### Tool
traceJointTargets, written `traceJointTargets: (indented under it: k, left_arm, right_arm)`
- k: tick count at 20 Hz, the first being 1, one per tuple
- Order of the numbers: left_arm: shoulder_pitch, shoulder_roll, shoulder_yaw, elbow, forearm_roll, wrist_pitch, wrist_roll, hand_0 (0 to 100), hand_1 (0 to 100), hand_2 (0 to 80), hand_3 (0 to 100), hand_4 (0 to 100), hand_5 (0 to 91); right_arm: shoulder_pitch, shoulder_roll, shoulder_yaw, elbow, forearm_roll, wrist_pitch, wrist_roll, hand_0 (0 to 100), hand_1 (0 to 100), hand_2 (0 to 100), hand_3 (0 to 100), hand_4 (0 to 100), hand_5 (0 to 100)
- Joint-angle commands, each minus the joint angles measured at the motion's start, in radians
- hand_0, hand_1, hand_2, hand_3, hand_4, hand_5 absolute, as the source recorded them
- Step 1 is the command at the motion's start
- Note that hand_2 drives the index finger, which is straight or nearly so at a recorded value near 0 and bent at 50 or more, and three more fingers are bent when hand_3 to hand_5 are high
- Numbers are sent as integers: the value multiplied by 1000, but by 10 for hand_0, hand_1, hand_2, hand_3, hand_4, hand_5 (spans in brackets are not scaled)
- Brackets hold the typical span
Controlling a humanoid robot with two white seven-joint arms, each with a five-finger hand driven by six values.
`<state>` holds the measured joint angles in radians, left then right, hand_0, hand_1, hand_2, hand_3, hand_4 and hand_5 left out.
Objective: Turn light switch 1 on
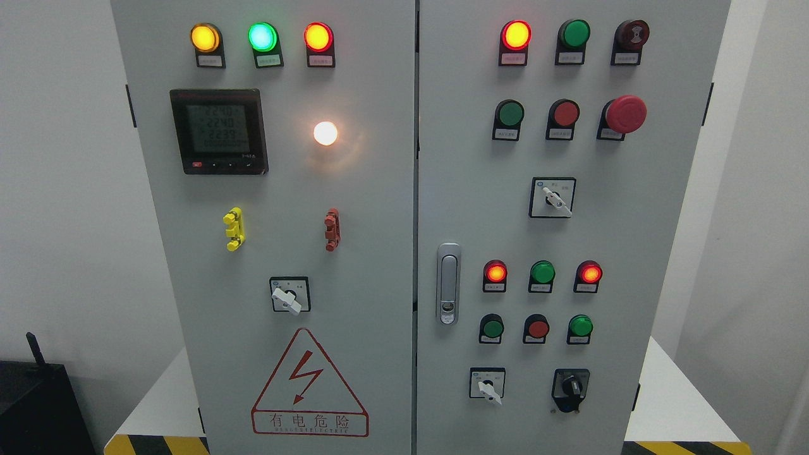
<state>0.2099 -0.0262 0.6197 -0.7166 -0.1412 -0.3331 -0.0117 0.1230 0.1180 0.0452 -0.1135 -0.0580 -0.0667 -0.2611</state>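
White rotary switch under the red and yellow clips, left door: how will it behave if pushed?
The white lever-handled rotary switch looks like rigid plastic, so it probably won't flex. Mounted in a square plate on the grey cabinet door, it likely pivots, not slides. Its narrow, smooth lever may let fingers slip.

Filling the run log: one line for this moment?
hands: none in view | cabinet: doors closed | white lamp: lit | left-door rotary switch: untouched

head view | faces electrical cabinet (pixel 404 189) front-on | close | slightly downward

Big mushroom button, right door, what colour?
Red; the large mushroom-shaped push button shows best in the head view.
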Motion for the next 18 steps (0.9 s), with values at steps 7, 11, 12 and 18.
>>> traceJointTargets:
  k: [7,11,12,18]
  left_arm:
    - [-96,11,-245,595,-47,268,-11,17,46,0,0,0,0]
    - [-119,6,-322,641,-92,319,-11,15,44,0,0,0,0]
    - [-127,5,-354,655,-92,325,-11,13,38,0,0,0,0]
    - [-150,-17,-514,704,-90,338,-4,0,18,0,0,0,0]
  right_arm:
    - [0,0,-1,0,0,-1,0,120,389,0,0,0,0]
    - [1,0,1,0,0,1,0,120,389,0,0,0,0]
    - [0,0,-1,0,0,1,0,120,389,0,0,0,0]
    - [0,0,1,0,0,1,0,120,389,0,0,0,0]
